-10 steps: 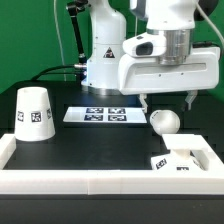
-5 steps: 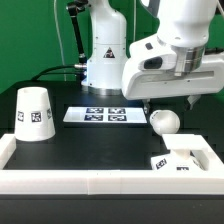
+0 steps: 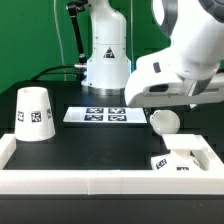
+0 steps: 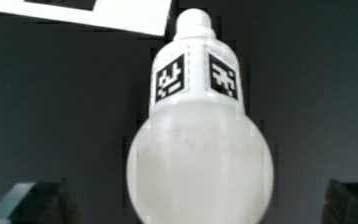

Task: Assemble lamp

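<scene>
Bulb (image 4: 202, 150) lying on its side on the table (image 3: 90, 150), at the exterior view's right, framed between the spread, empty fingers (image 4: 30, 203). Advised: centre over the round body, descend squarely, close gently to prevent rolling

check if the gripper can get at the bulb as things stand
Probably yes: in the wrist view the open gripper has a finger each side of the bulb, which lies alone on the black table with nothing between.
</scene>
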`<state>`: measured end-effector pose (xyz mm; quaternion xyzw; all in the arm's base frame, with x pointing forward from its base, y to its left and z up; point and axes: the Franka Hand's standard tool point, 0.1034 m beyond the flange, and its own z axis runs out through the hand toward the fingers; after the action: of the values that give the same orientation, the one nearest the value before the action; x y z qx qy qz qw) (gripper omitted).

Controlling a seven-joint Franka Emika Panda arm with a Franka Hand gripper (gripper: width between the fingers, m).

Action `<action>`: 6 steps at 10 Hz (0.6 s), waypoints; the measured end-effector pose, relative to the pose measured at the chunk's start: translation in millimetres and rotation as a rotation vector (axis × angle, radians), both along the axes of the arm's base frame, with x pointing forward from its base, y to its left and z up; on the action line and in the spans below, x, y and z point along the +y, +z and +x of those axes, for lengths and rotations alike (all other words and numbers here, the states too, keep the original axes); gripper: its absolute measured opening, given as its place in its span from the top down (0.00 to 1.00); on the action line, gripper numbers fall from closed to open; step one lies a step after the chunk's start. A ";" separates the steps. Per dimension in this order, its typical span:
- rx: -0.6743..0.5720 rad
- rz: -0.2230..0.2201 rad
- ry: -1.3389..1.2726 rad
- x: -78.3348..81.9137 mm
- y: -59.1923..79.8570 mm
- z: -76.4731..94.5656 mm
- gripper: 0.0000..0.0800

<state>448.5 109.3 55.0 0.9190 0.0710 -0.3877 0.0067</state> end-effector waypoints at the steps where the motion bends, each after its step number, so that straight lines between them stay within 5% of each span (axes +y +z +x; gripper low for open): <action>1: 0.033 0.002 0.005 -0.5 -4.6 2.6 0.13; 6: 0.043 -0.002 0.004 0.6 -21.0 -4.1 0.13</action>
<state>444.4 109.9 34.0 0.9104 0.0724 -0.4073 0.0068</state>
